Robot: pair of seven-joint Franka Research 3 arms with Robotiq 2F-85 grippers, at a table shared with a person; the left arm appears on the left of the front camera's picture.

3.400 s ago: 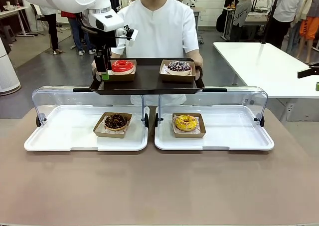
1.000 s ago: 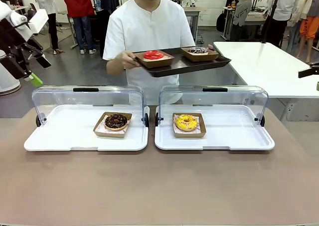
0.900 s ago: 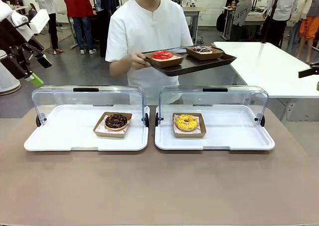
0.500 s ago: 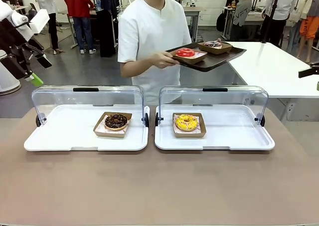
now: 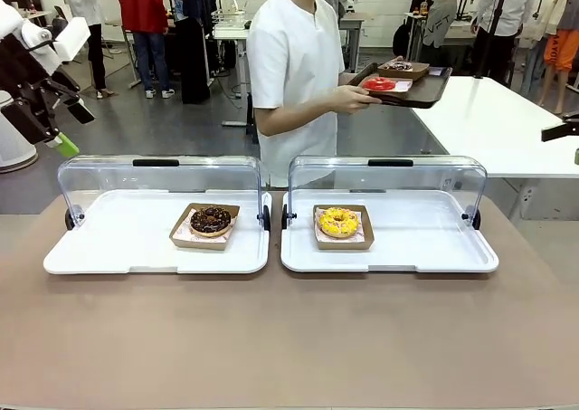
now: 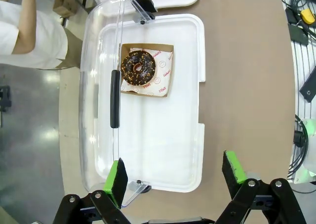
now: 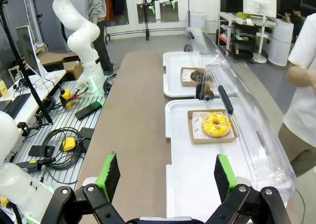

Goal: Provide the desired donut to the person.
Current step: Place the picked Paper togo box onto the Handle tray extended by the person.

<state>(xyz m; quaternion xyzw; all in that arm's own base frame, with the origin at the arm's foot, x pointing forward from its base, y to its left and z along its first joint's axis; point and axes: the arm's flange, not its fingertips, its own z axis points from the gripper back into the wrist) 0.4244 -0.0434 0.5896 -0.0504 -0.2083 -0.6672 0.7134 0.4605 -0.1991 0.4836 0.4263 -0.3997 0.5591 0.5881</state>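
Lids [image 5: 158, 182] stand raised behind both donuts; left end effector [image 6: 173, 174] and right end effector [image 7: 168, 177] released

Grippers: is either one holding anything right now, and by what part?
Nothing. The left gripper and right gripper both stand open and empty. The person carries the tray by its near edge.

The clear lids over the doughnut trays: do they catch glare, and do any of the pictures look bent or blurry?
Front view: pale reflections streak the clear lids, yet the chocolate donut and yellow donut stay sharp. Left wrist view: the wide lens bows the white tray, and bright spots shine on the floor. Right wrist view: table edges curve; the person's arm looks slightly smeared.
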